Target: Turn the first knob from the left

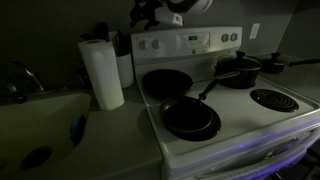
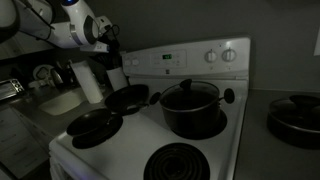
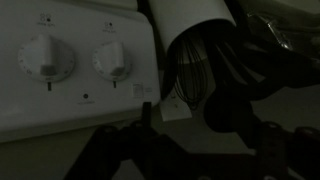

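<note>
Gripper: dark fingers low in the wrist view, jaws apart, nothing held between them; raised above the rear of the stove.
First knob from the left: white, round, pointer ridge across its face; on the back panel, ahead of the gripper and well off toward the left edge of the wrist view; untouched.
Second knob: same make, just beside the first, on the side nearer the gripper's line.
Utensil holder: white cylinder straight ahead of the gripper, whisk and dark tools inside, just beside the panel's end.
Paper towel roll: upright, below the gripper, beyond the holder.
Rear frying pan: black, on a burner below the 2 knobs.
Front frying pan: black, on the burner nearest the stove's front edge.
Risk 1: wrong knob; cause, second knob closer to the present heading, 2 identical faces, dim light.
Risk 2: holder knocked or tipped; cause, sideways travel toward the panel with fingers level with the tools.
Risk 3: slip without rotation; cause, off-centre closure on a smooth round knob.
Risk 4: over-rotation, possibly a live burner under a pan; cause, no visible stop mark at this distance.
Stage, as judged: approach not yet lined up, grasp and turn both outstanding.
</note>
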Robot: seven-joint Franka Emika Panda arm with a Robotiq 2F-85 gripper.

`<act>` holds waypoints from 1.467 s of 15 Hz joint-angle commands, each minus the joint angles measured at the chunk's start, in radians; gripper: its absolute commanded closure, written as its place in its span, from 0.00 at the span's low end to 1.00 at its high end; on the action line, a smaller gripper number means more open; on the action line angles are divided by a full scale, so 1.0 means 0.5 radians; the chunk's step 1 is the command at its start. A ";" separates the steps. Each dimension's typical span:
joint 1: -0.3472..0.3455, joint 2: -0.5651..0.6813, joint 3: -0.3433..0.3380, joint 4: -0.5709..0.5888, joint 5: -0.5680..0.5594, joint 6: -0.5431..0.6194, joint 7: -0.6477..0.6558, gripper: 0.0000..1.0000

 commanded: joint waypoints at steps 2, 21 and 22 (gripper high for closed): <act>0.054 0.166 -0.106 0.359 0.016 -0.237 0.078 0.55; 0.093 0.842 -0.152 1.407 0.030 -1.014 0.084 1.00; 0.104 0.873 -0.166 1.453 0.015 -1.017 0.081 1.00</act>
